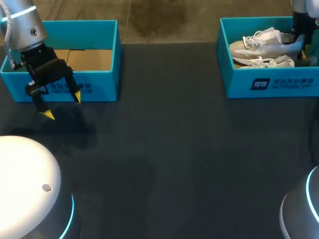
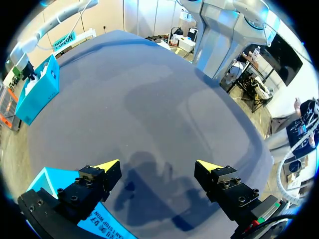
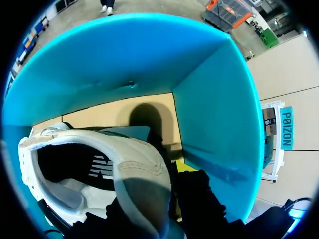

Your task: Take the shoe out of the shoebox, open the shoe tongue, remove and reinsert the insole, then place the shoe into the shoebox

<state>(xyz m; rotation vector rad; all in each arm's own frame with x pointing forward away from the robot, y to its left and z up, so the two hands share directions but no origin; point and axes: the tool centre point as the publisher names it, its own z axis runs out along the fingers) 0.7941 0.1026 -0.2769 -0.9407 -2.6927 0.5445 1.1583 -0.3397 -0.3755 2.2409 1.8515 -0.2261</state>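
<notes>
The pale white lace-up sneaker [image 1: 264, 46] lies in the teal cardboard shoebox [image 1: 269, 84] at the table's far right, and the right gripper [image 3: 172, 172] is down at its heel, fingers either side of the collar, seemingly pinching it. That fits lifting out or setting back. The left gripper [image 2: 157, 167] hangs spread, holding nothing, near the other teal box [image 1: 99, 59].

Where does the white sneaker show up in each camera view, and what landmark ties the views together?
Head view: the white sneaker lies in the teal shoebox at the table's far right, under the right gripper.
Left wrist view: only a white glimpse in the distant box, well ahead of the left gripper.
Right wrist view: its heel collar sits against that gripper's fingers.
Shared landmark: the teal shoebox.
</notes>
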